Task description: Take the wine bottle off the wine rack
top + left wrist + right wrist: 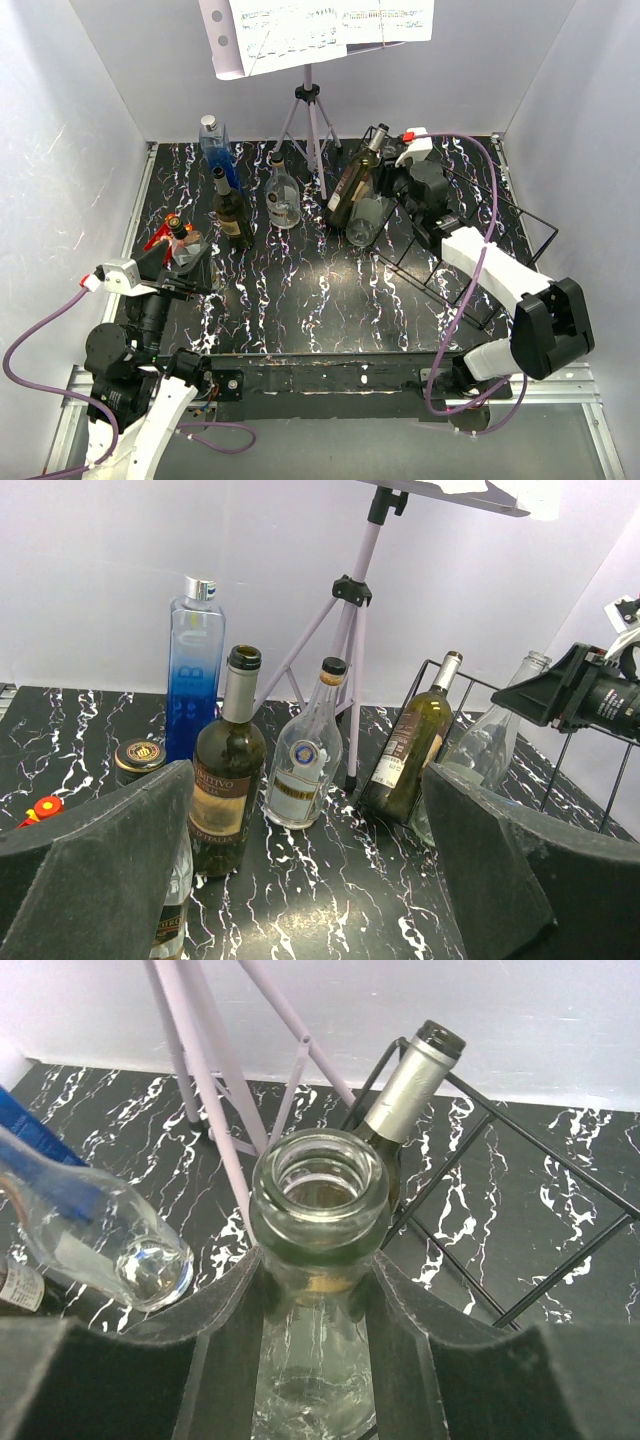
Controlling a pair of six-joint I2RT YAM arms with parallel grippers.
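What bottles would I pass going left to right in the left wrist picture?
Clear bottle partly behind the left jaw → blue bottle → dark open bottle → round clear bottle → green foil-topped bottle → clear empty bottle.

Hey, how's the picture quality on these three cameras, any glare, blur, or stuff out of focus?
Top external: even light, but the sheet music is blown out white. Left wrist: the dark bottle is sharp and its label partly legible, while the near left jaws are soft and dark. Right wrist: the clear bottle mouth is crisp with bright glints, and the right jaws around it are blurred.
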